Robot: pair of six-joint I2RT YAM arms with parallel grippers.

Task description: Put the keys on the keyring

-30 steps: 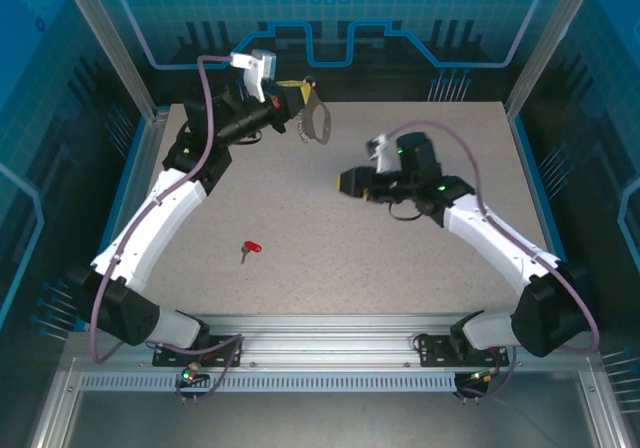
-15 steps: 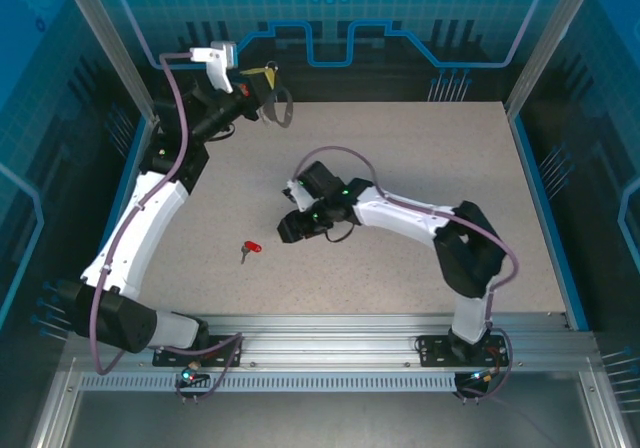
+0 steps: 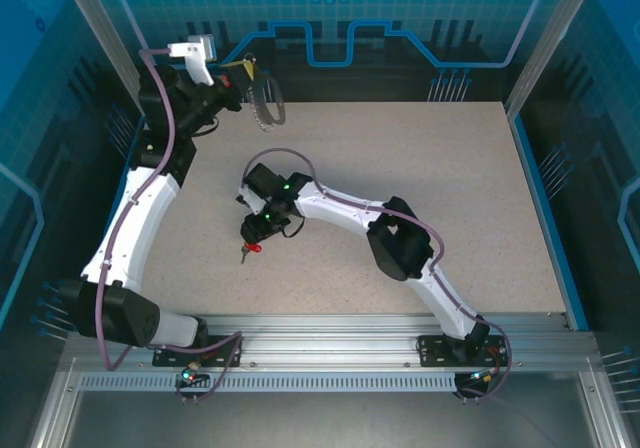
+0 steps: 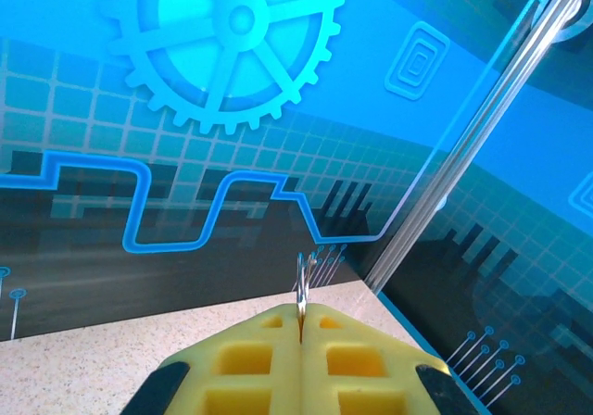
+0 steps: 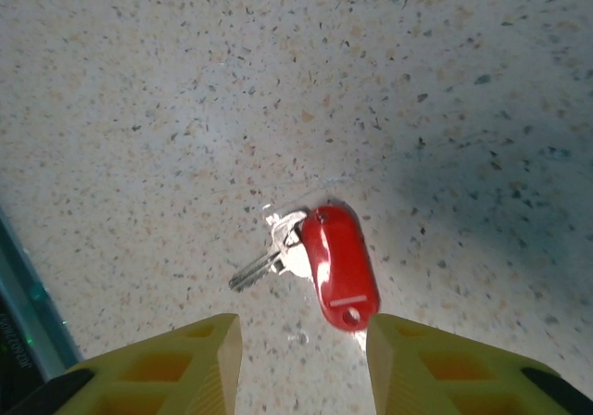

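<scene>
Red key (image 5: 338, 265) lies beyond parted jaws of right gripper (image 5: 301, 336), apparently untouched.

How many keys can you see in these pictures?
1. The red-headed key lies on the table just ahead of the open right gripper. The left gripper holds the keyring up at the far left; any key hanging on it would be too small to tell.

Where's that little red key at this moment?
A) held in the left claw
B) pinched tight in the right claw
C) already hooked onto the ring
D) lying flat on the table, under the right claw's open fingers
D: the red key lies flat on the speckled table, and the right gripper is open just over it, not closed on it.
</scene>
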